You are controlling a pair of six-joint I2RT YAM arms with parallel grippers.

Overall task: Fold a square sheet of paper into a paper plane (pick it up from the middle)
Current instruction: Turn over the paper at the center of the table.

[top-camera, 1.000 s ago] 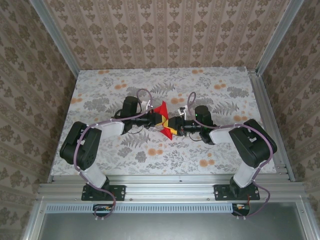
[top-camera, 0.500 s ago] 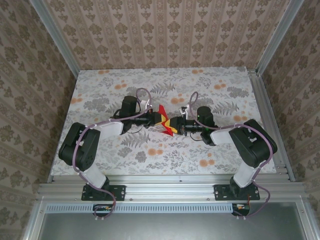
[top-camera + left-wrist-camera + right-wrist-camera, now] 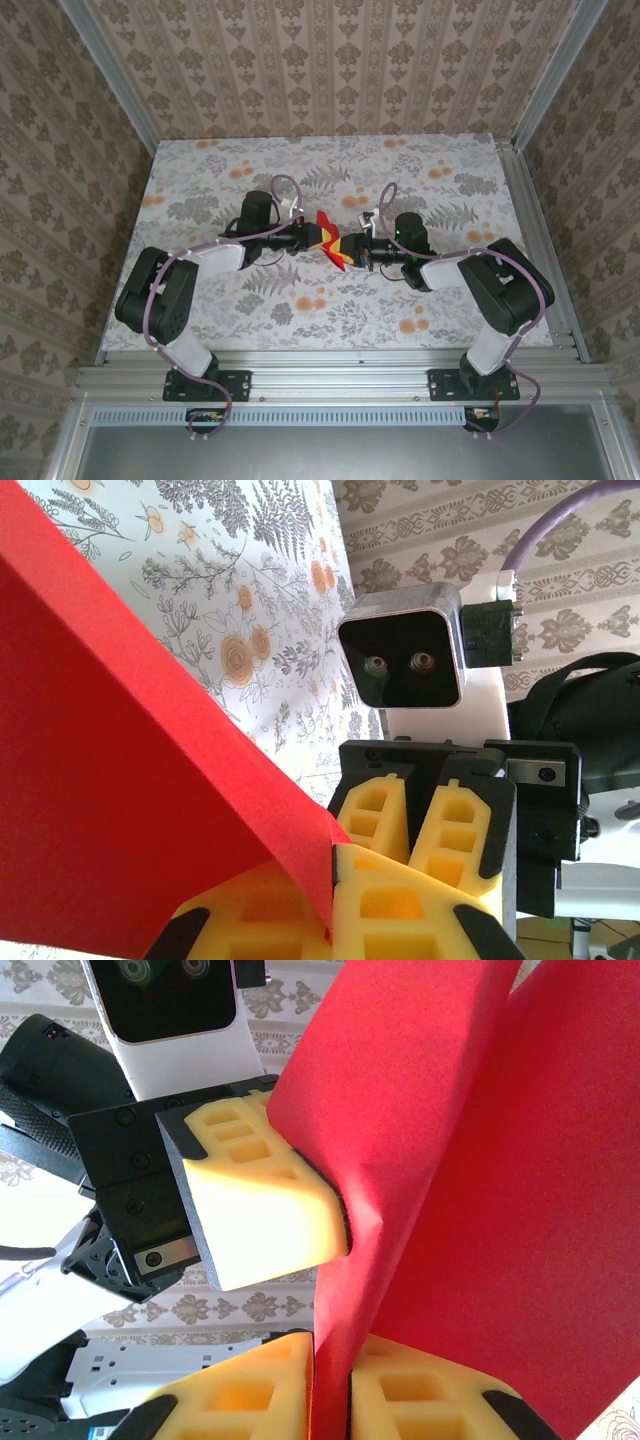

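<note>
Floral table (image 3: pixel 200 200) lay beneath both arms. I saw my left gripper (image 3: pixel 316 240) clamped tight on the square sheet of paper (image 3: pixel 327 236) and my right gripper (image 3: pixel 348 252) pinching its opposite side. The creased sheet was held over the table's middle.

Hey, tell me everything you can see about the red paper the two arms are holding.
The thin bright red paper sheet is plain, matte and already creased, bent into angled panels with sharp fold lines and a pointed outline. It is held up off the flowered table, between the two arms, tilted rather than flat. The left hand pinches one folded edge between its yellow foam pads. The right hand clamps another fold from the opposite side. Nothing else touches it.
</note>
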